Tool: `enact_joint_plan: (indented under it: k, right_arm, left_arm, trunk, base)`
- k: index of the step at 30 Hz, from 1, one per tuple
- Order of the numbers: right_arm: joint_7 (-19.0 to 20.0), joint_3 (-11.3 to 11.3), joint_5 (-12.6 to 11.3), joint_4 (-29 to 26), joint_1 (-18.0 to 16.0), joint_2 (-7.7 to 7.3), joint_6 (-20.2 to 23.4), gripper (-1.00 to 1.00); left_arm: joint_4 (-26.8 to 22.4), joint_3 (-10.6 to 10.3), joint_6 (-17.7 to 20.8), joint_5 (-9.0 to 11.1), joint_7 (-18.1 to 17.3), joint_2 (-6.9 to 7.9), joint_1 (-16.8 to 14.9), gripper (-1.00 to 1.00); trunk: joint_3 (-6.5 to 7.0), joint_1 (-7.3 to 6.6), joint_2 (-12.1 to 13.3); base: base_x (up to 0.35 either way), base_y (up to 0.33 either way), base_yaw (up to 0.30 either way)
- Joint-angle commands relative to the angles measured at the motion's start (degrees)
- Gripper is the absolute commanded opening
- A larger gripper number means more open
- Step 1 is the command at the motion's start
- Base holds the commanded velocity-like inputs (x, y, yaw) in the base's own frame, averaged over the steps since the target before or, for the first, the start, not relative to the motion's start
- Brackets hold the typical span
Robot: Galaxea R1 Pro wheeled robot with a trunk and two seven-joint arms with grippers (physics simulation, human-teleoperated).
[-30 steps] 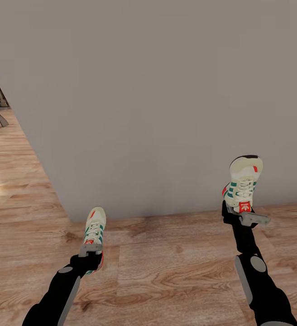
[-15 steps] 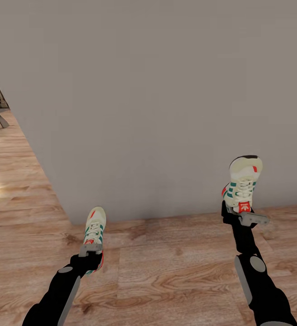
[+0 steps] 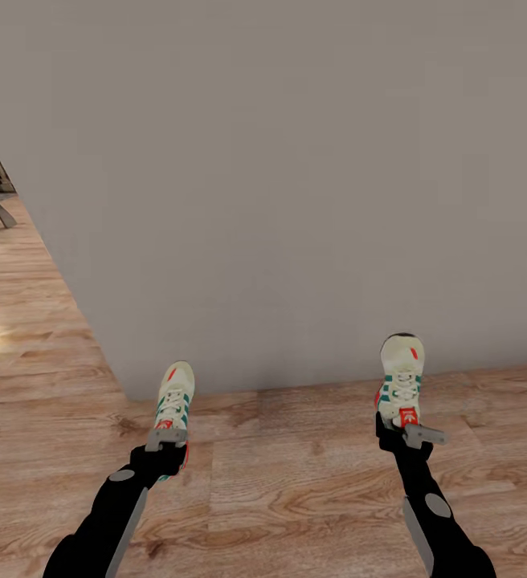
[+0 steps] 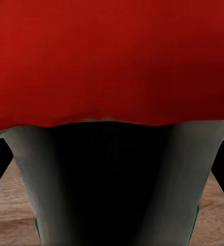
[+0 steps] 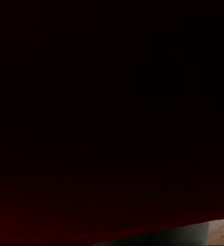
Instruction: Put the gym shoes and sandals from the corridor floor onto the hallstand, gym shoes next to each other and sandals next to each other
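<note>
Ahead, a plain grey wall (image 3: 296,177) meets light brown wood-plank floor (image 3: 296,482); the left gripper (image 3: 165,438) and right gripper (image 3: 412,434) each clamp 1 cream-white green-striped sneaker: left sneaker (image 3: 173,392), right sneaker (image 3: 399,376).

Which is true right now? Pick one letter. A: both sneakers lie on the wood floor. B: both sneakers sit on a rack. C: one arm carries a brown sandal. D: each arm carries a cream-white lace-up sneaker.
D: the left gripper and right gripper each hold a cream-white green-striped sneaker above the wood-plank floor.
</note>
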Motion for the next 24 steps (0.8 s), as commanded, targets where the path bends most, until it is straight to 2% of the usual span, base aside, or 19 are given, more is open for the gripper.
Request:
enact_joint_plan:
  k: [1, 7, 12, 13, 14, 17, 24]
  right_arm:
    - [0.1, 0.0, -0.1, 0.2, 0.0, 0.0, 0.0, -1.0]
    - [-0.2, 0.5, 0.4, 0.3, 0.0, 0.43, 0.1, -1.0]
    - [-0.4, 4.9, 0.7, 0.2, 0.0, 0.85, 0.1, -1.0]
    - [-0.4, 5.9, 0.7, 0.2, 0.0, 0.9, 0.2, -1.0]
    - [-0.4, 6.0, 0.5, 0.2, 0.0, 0.92, 0.2, -1.0]
    - [-0.4, 6.2, 0.6, 0.2, 0.0, 0.9, 0.2, -1.0]
    - [-0.2, 6.2, 0.7, 0.2, 0.0, 0.88, 0.2, -1.0]
  left_arm:
    - [-0.1, -0.2, 0.0, 0.0, -0.1, 0.02, 0.0, -1.0]
    - [-0.3, -0.9, 0.0, 0.2, -0.4, -0.04, 0.0, -1.0]
    - [-0.5, -1.8, 0.0, 0.3, -0.4, -0.04, 0.0, -1.0]
    - [-0.5, -4.2, 0.0, 0.2, -0.4, -0.04, 0.0, -1.0]
    - [-0.4, -5.6, 0.0, 0.2, -0.4, -0.04, 0.0, -1.0]
    - [-0.5, -7.5, 0.0, 0.1, 0.0, -0.04, 0.0, -1.0]
    - [-0.3, -7.6, 0.0, 0.4, 0.1, -0.04, 0.0, -1.0]
  trunk:
    - [0.0, 0.0, 0.0]
    - [0.0, 0.0, 0.0]
    - [0.0, 0.0, 0.0]
    - [0.0, 0.0, 0.0]
    - [0.0, 0.0, 0.0]
    - [0.0, 0.0, 0.0]
    - [0.0, 0.0, 0.0]
  base:
    - [0.0, 0.0, 0.0]
    - [0.0, 0.0, 0.0]
    - [0.0, 0.0, 0.0]
    - [0.0, 0.0, 0.0]
    - [0.0, 0.0, 0.0]
    - [0.0, 0.0, 0.0]
    - [0.0, 0.0, 0.0]
